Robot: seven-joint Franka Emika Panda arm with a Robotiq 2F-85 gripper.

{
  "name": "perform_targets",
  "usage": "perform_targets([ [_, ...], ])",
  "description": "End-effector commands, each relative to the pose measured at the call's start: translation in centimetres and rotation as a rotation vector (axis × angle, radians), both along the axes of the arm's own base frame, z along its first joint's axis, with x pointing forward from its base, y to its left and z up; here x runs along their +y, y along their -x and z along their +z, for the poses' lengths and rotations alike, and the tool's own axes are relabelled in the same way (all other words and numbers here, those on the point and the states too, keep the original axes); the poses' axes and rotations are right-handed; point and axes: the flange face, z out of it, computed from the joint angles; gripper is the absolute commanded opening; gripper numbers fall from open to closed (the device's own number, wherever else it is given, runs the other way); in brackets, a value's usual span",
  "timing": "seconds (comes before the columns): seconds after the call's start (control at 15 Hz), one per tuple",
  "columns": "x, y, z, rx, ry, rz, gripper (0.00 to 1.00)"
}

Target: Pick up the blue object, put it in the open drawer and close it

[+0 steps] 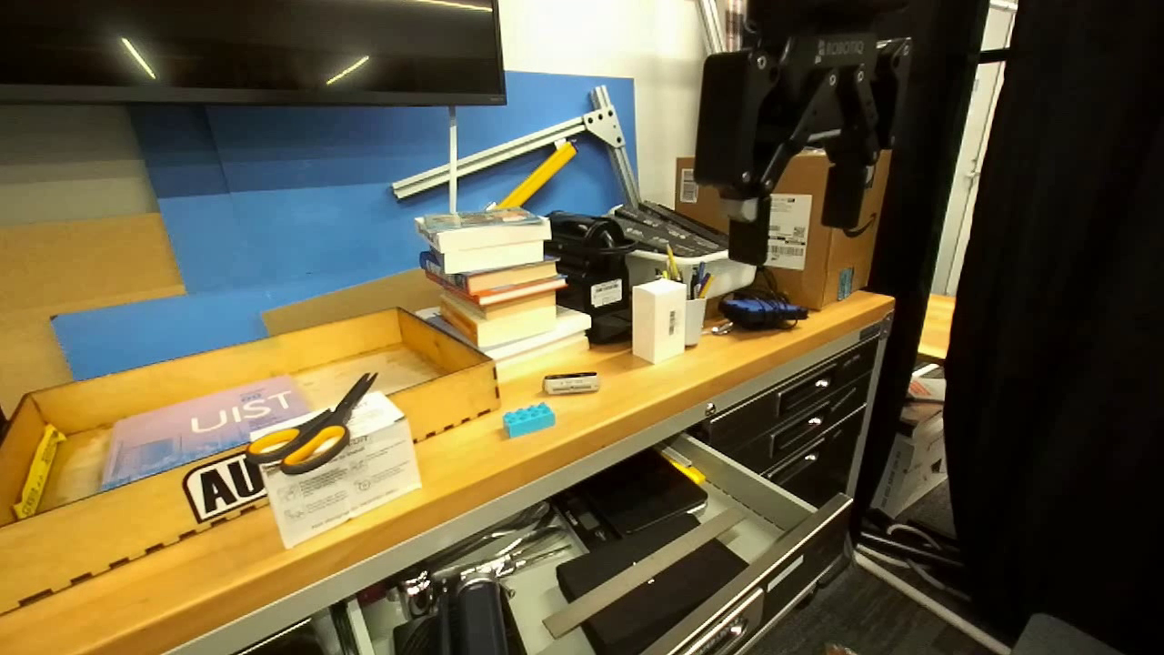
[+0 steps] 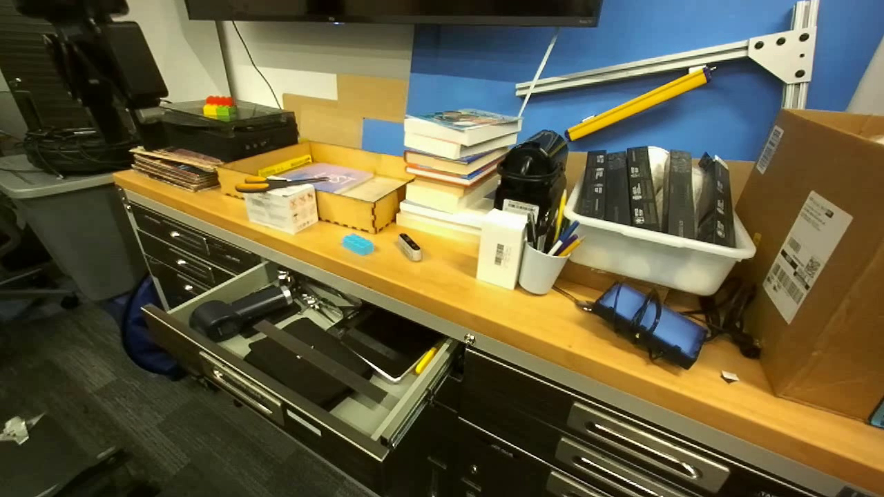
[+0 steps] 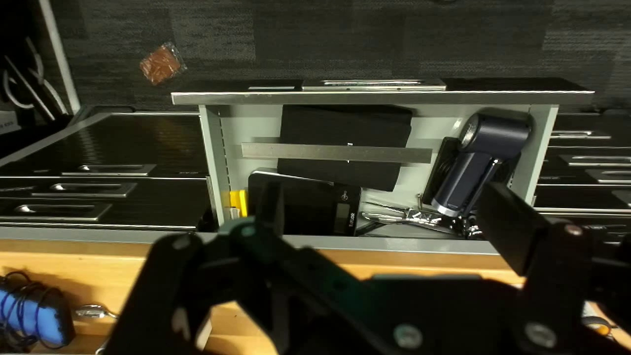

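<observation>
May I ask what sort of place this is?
Probably a lab or workshop, judging by the wooden bench, the metal frame and the ruler in the open drawer.

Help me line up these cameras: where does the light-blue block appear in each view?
In an exterior view: light-blue block, below centre, slightly left.
In an exterior view: light-blue block, left of centre, near mid-height.
Wrist view: not visible; the gripper hides part of the worktop.
Shared landmark: the open drawer.
</observation>
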Motion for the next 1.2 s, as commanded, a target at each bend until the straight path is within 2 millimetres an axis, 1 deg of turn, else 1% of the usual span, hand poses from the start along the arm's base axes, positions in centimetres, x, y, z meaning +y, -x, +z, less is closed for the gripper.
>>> perform_targets([
  [0.0, 0.0, 0.0, 0.1, 0.001, 0.000, 0.000, 1.00],
  [0.13, 0.0, 0.0, 0.1, 0.001, 0.000, 0.000, 1.00],
  [0.2, -0.1, -0.3, -0.1, -0.014, 0.027, -0.005, 1.00],
  [0.33, 0.6, -2.6, -0.5, -0.045, 0.035, -0.032, 1.00],
  [0.47, 1.9, -5.7, -1.0, -0.095, 0.038, -0.018, 1.00],
  [0.53, 2.9, -7.6, -1.6, -0.116, 0.041, -0.005, 1.00],
  [0.67, 4.7, -11.1, -3.0, -0.149, 0.055, 0.012, 1.00],
  [0.8, 6.0, -14.6, -5.1, -0.161, 0.065, 0.018, 1.00],
  [0.93, 6.8, -18.1, -7.4, -0.166, 0.073, 0.003, 1.00],
  [1.07, 6.9, -21.5, -9.7, -0.166, 0.090, -0.038, 1.00],
  [1.13, 6.8, -22.8, -10.6, -0.171, 0.100, -0.058, 1.00],
])
